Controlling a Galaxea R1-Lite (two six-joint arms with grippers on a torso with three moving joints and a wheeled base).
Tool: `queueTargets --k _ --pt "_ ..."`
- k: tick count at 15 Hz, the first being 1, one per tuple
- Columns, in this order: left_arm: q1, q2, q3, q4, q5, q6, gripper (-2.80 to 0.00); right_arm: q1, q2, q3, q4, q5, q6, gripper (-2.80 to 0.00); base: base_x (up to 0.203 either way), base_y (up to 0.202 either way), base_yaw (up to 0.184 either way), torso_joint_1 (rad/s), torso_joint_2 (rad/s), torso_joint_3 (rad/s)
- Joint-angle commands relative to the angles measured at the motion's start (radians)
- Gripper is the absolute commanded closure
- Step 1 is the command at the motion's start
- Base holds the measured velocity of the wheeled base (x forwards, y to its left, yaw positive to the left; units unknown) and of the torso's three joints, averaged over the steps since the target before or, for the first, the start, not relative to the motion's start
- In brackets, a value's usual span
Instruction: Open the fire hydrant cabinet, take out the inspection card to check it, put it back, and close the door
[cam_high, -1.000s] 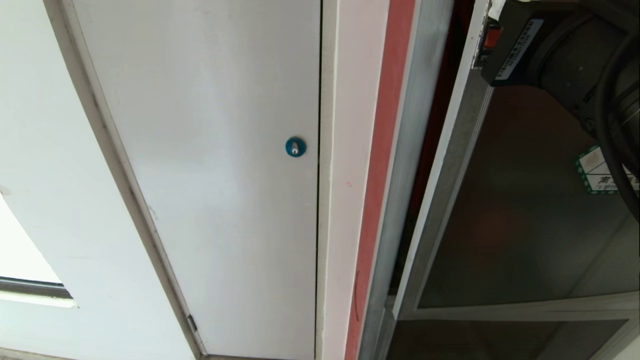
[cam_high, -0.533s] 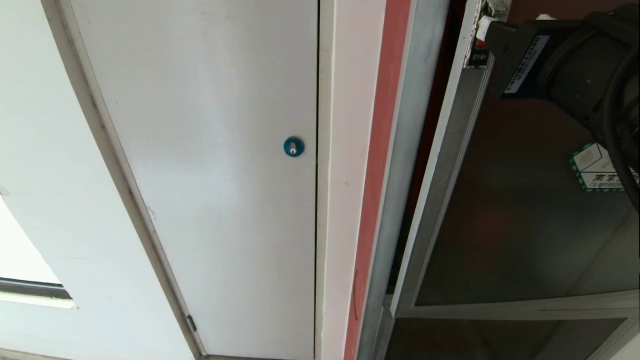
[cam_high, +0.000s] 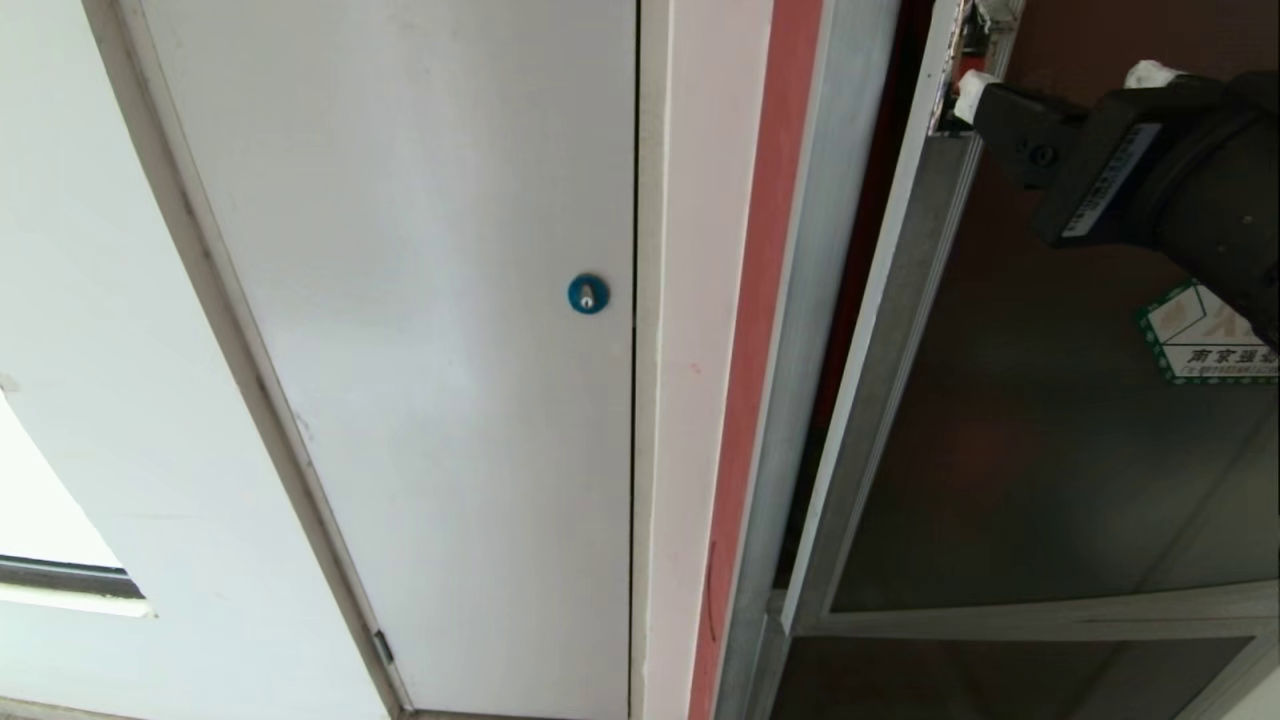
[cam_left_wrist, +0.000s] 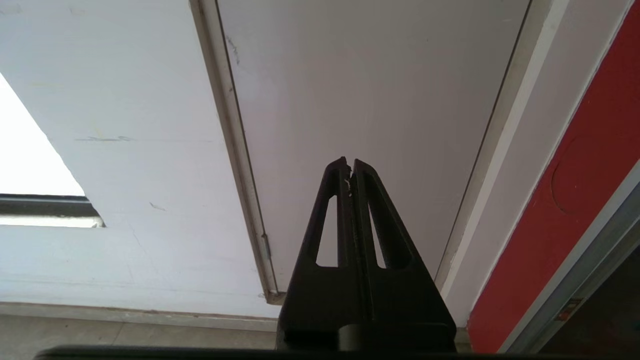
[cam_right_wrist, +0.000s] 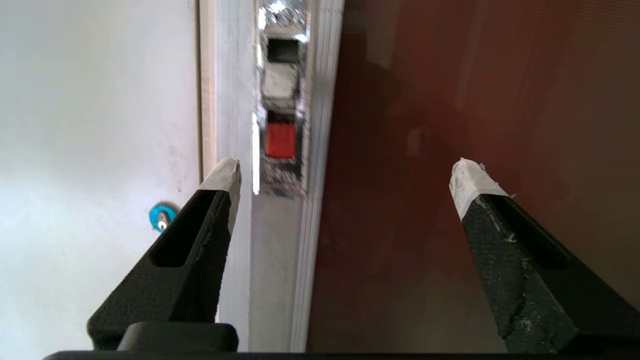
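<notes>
Nearest in the right wrist view, the right gripper (cam_right_wrist: 345, 172) stands with its two black, white-taped fingers (cam_right_wrist: 470, 182) spread wide and nothing between them. Seen from the head camera, this gripper (cam_high: 1060, 85) sits at the upper right, in front of the dark glass, with one taped tip just beside the frame edge of the door; whether it touches the frame cannot be told.

The left gripper (cam_left_wrist: 349, 167) shows in its own wrist view only, its black fingers pressed together on nothing, pointing at the plain white panel (cam_left_wrist: 360, 100) low down near the pale floor (cam_left_wrist: 125, 332).

Beyond the right gripper is the large silver-framed dark tinted glass door (cam_high: 1050, 450), standing ajar, with a dark gap between its frame and the silver-framed fire hydrant cabinet (cam_high: 800, 330). A small red latch (cam_right_wrist: 280, 140) is set in the door's frame edge, between and beyond the spread fingers. A green-bordered sticker (cam_high: 1205, 340) on the glass is partly covered by the black arm.

Left of the cabinet frame runs a red painted strip (cam_high: 760, 320), then a white post, then the plain white panel with its blue round lock (cam_high: 588, 294). The inspection card shows in no view.
</notes>
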Motion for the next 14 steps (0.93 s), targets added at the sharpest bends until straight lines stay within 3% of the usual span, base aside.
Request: queueTargets --k 1,2,3,7,9,12,14 --pt "0.000 0.000 0.012 -0.001 0.000 0.000 0.00 0.000 -0.078 0.072 -0.004 -0.002 -0.002 -2.80 0.000 0.000 0.000 0.000 0.00 0.000" --pt "0.000 0.000 0.012 -0.001 0.000 0.000 0.00 -0.001 -0.106 0.103 -0.004 -0.002 -0.002 -2.80 0.000 0.000 0.000 0.000 0.00 0.000" --pt "0.000 0.000 0.012 -0.001 0.000 0.000 0.00 -0.001 -0.128 0.127 -0.004 -0.002 -0.002 0.00 0.000 0.000 0.000 0.000 0.00 0.000" --pt "0.000 0.000 0.012 -0.001 0.000 0.000 0.00 -0.011 -0.222 0.195 -0.001 -0.004 -0.002 0.00 0.000 0.000 0.000 0.000 0.00 0.000" --pt "0.000 0.000 0.012 -0.001 0.000 0.000 0.00 -0.026 -0.287 0.208 0.064 -0.004 0.001 0.00 0.000 0.000 0.000 0.000 0.00 0.000" --pt "0.000 0.000 0.012 -0.001 0.000 0.000 0.00 -0.109 -0.399 0.225 0.172 -0.004 0.005 0.00 0.000 0.000 0.000 0.000 0.00 0.000" --pt "0.000 0.000 0.012 -0.001 0.000 0.000 0.00 -0.208 -0.460 0.218 0.225 -0.004 0.005 0.00 0.000 0.000 0.000 0.000 0.00 0.000"
